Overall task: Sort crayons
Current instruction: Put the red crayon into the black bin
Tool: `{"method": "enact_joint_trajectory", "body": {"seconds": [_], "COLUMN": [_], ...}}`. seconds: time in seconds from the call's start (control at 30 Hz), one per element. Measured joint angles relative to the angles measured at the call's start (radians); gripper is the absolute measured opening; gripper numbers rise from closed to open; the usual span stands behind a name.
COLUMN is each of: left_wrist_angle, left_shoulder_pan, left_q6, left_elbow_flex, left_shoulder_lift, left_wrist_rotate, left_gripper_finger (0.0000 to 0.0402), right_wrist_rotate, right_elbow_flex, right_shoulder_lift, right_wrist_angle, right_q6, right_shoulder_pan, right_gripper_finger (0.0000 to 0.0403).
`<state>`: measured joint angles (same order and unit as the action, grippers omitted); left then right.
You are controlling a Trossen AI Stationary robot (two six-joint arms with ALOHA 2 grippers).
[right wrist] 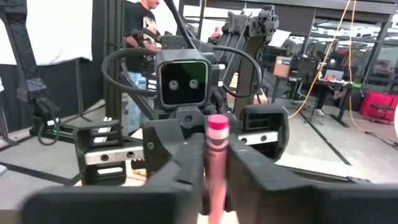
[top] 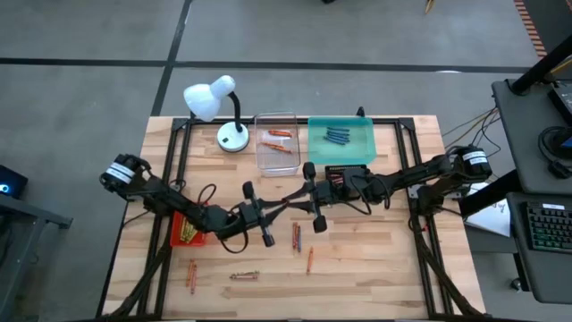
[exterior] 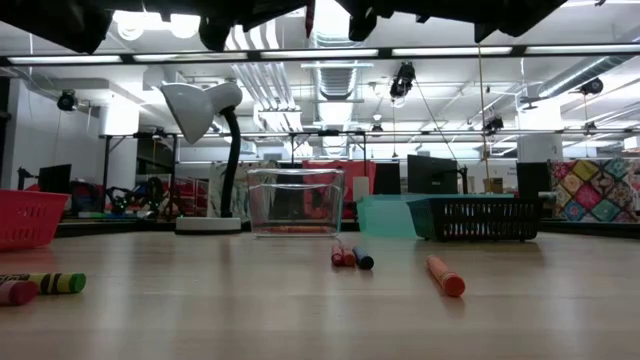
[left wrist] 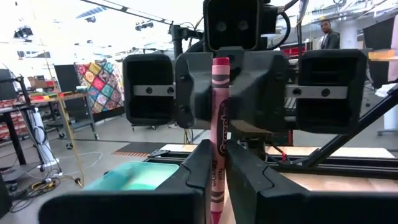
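One pink crayon (left wrist: 221,134) pinched by both left tool (left wrist: 219,163) and right tool (right wrist: 215,163)

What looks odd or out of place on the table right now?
One thing stands out: both grippers meet above mid-table on one pink crayon, the left gripper and the right gripper pinching opposite ends. Loose crayons lie scattered on the table, unsorted. Nothing looks spilled or broken.

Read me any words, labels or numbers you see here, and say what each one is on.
"Crayola", printed lengthwise on the wrapper of the pink crayon pinched between both tools; only just readable.
Smaller print lower on that wrapper: too blurred to read.
No other text can be read.
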<state>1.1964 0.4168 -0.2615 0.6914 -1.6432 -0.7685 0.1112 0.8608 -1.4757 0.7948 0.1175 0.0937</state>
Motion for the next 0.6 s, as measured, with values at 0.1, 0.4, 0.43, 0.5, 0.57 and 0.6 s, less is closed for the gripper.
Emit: {"method": "enact_joint_trajectory", "body": {"seconds": [0.1, 0.4, 0.43, 0.5, 0.57, 0.6], "left_wrist_angle": [-0.002, -0.022, -0.041, -0.099, -0.162, -0.190], "left_shoulder_pan": [0.000, 0.006, 0.007, 0.008, 0.008, 0.008], "left_q6": [0.014, 0.019, 0.019, 0.033, 0.067, 0.086], "left_elbow_flex": [0.000, 0.000, 0.000, 0.000, 0.000, 0.000], "left_shoulder_lift": [0.001, 0.027, 0.035, 0.048, 0.055, 0.055], "left_wrist_rotate": [0.000, -0.091, -0.120, -0.169, -0.215, -0.227], "left_gripper_finger": [0.0030, 0.0113, 0.0122, 0.0138, 0.0149, 0.0153], "right_wrist_rotate": [0.000, -0.007, -0.009, -0.033, -0.098, -0.135], "right_elbow_flex": [0.000, 0.028, 0.043, 0.078, 0.118, 0.140], "right_shoulder_lift": [0.000, 0.058, 0.072, 0.100, 0.115, 0.123], "right_wrist_angle": [-0.004, -0.209, -0.278, -0.436, -0.614, -0.708], "right_q6": [0.007, 0.006, 0.006, 0.010, 0.016, 0.017], "right_shoulder_pan": [0.000, -0.030, -0.039, -0.056, -0.071, -0.080], "right_gripper_finger": [0.0021, 0.0016, 0.0015, 0.0015, 0.0015, 0.0015]}}
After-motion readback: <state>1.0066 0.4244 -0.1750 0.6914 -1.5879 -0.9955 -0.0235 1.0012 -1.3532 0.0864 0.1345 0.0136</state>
